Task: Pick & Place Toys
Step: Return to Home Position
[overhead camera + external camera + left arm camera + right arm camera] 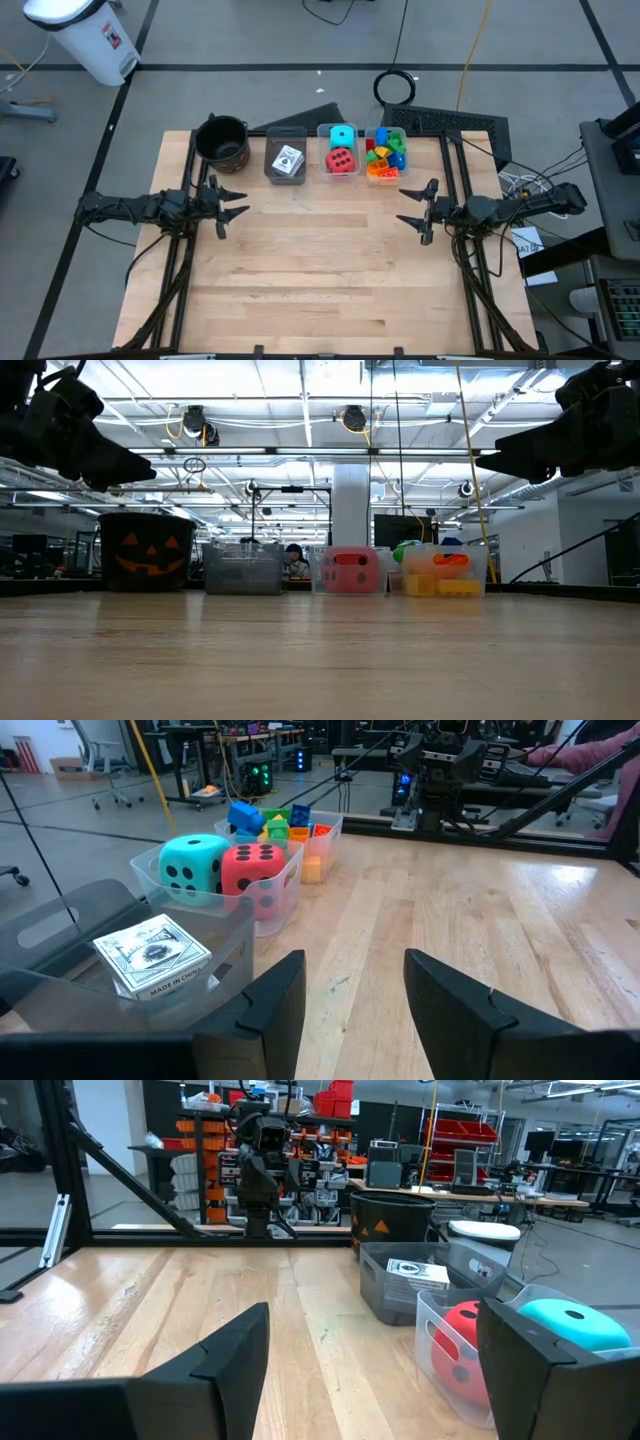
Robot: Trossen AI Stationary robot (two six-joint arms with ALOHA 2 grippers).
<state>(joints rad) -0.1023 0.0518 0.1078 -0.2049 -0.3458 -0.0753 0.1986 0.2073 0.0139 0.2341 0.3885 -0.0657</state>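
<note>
Coloured bricks [385, 158] sit binned; left gripper [238, 203], right gripper [404, 206] both released, empty, near home pose, likely just park.

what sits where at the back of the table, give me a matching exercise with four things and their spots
Things:
1. white cards
2. red dotted cube
3. small coloured bricks
4. black pot

Places:
a. rightmost clear bin
b. left end of the row, outside any bin
c. grey bin
d. middle clear bin, with the cyan dotted cube

Pairs: 1-c, 2-d, 3-a, 4-b
</note>
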